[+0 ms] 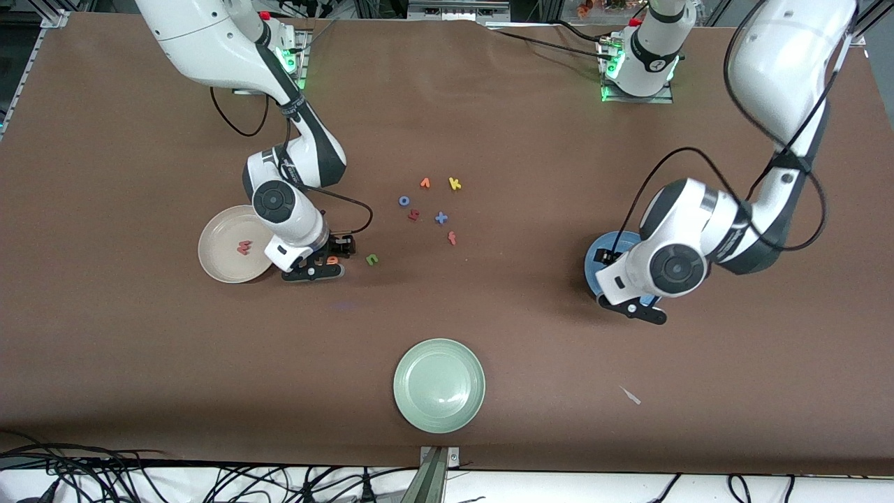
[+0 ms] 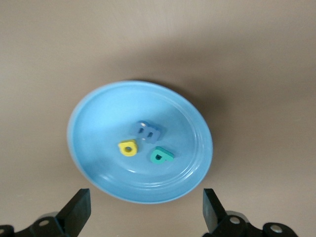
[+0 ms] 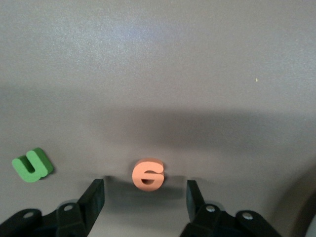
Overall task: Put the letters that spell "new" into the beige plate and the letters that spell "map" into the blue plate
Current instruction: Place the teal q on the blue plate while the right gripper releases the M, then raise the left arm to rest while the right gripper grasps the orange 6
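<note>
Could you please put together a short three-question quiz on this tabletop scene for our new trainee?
1. True or false: the blue plate holds three letters.
2. Which letter lies between the right gripper fingers? A) orange e B) green n C) yellow k
3. Fill in: the pink-red w lies in the ___ plate.

Key
1. True: blue m, yellow a and teal p, under the open left gripper.
2. A; the fingers are apart, not touching it.
3. Beige.
</note>
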`<move>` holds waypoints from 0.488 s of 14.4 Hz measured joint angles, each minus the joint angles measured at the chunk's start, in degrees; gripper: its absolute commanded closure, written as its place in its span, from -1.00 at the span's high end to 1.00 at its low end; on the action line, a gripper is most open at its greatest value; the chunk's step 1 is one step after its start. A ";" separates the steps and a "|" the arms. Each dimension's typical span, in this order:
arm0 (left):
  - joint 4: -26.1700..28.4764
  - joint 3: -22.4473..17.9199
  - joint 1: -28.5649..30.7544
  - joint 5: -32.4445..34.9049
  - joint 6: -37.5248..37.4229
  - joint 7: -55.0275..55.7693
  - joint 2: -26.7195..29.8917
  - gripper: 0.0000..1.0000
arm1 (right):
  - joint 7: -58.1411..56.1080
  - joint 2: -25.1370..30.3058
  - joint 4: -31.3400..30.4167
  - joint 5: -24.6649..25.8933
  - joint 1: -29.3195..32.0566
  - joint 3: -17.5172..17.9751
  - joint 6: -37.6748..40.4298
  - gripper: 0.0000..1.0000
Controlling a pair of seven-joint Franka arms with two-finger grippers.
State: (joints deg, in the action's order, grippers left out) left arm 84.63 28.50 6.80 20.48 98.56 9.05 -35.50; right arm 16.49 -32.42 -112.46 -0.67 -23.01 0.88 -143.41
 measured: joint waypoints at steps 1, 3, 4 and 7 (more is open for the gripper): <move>-1.32 0.07 0.02 -0.82 -0.38 0.00 1.73 1.00 | -0.03 -0.14 0.10 0.00 0.03 -0.03 0.00 0.39; -5.31 0.02 0.23 -3.98 -2.98 0.00 4.45 1.00 | -0.09 -0.34 0.12 0.00 0.05 -0.09 0.00 0.28; -7.32 -0.12 0.55 -5.18 -4.13 0.01 5.61 1.00 | -0.12 -0.40 0.12 0.00 0.06 -0.09 0.00 0.22; -10.01 -4.69 0.22 -6.53 -5.47 -0.05 11.91 1.00 | -0.34 -0.56 0.19 0.00 0.08 -0.11 0.00 0.19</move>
State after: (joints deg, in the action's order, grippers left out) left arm 74.61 23.81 7.03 13.95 93.09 9.00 -23.59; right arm 16.15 -32.98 -112.27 -0.67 -22.93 0.77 -143.41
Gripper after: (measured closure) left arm 0.000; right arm 0.401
